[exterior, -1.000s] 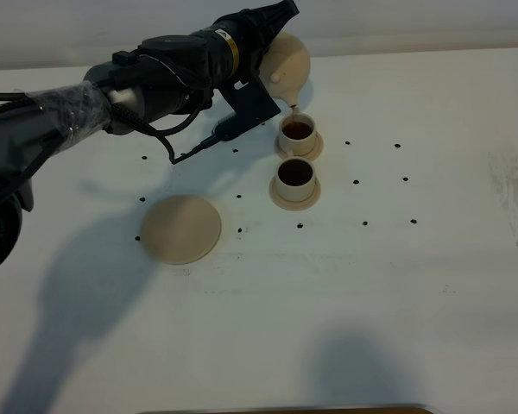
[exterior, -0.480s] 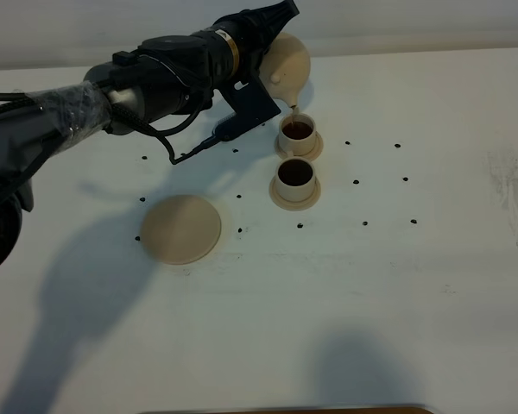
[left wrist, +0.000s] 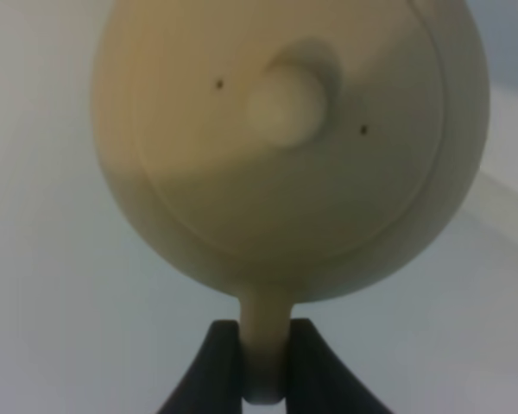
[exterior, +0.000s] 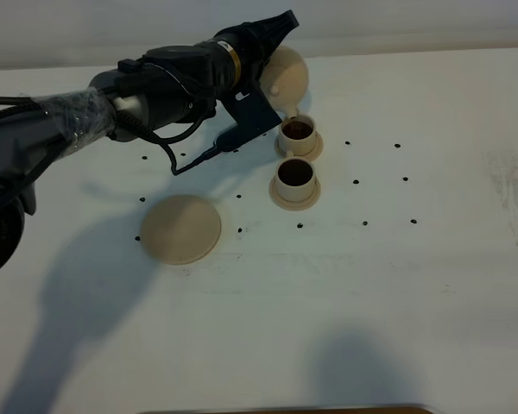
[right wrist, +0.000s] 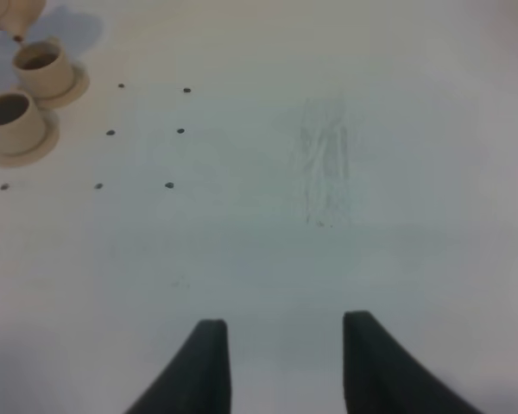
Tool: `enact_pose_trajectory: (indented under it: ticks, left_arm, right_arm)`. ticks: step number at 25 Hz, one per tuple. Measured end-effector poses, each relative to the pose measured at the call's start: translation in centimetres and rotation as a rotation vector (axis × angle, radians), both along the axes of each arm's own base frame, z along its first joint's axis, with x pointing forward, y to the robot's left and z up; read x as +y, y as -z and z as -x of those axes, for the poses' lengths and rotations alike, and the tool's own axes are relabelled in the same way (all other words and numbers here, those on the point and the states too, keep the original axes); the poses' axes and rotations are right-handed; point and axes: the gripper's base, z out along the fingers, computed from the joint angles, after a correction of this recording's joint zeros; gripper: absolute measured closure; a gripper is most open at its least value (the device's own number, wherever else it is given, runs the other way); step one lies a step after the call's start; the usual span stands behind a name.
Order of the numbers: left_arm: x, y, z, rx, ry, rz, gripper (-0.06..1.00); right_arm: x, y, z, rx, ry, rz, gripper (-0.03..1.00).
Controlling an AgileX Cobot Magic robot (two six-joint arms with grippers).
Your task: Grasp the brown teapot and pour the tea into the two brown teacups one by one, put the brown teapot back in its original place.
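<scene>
My left gripper (left wrist: 263,366) is shut on the loop handle of the brown teapot (exterior: 285,73), which hangs tilted above the table's far side. Its spout points down at the far teacup (exterior: 298,134). The left wrist view is filled by the teapot (left wrist: 285,147), seen lid-on with its knob toward the camera. Both brown teacups hold dark tea; the near teacup (exterior: 295,177) stands just in front of the far one, each on a small saucer. The wide round saucer plate (exterior: 180,228) lies bare to the left. My right gripper (right wrist: 285,371) is open over bare table, holding nothing.
Small dark dots mark the white table (exterior: 371,285) around the cups. The left arm's black body (exterior: 155,86) stretches from the left edge to the teapot. In the right wrist view the far teacup (right wrist: 41,65) and near teacup (right wrist: 9,116) sit off in one corner.
The left arm has hardly moved the teapot, and the spout is still at the far teacup's rim. The right gripper has not moved.
</scene>
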Motion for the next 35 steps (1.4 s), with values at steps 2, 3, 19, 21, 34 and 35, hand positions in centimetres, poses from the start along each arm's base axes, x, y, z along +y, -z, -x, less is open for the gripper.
enact_pose_trajectory:
  ticks: [2,3,19,21,34,35]
  left_arm:
    - [0.1,0.0,0.0,0.009,-0.015,0.012,0.78]
    - [0.1,0.1,0.0,0.014,-0.021,0.022,0.78]
    - [2.3,-1.0,-0.5,0.12,-0.277,0.293,0.78]
    - [2.9,-0.9,-0.6,0.148,-0.353,0.349,0.78]
    - [5.9,-2.7,1.5,0.458,-0.959,0.815,0.78]
    - [6.0,-2.7,1.9,0.498,-1.012,0.827,0.78]
  right_arm:
    - [0.0,0.0,0.0,0.0,0.0,0.0,0.66]
    - [0.0,0.0,0.0,0.0,0.0,0.0,0.66]
    - [0.0,0.0,0.0,0.0,0.0,0.0,0.66]
    - [0.0,0.0,0.0,0.0,0.0,0.0,0.66]
    - [0.0,0.0,0.0,0.0,0.0,0.0,0.66]
    - [0.0,0.0,0.0,0.0,0.0,0.0,0.66]
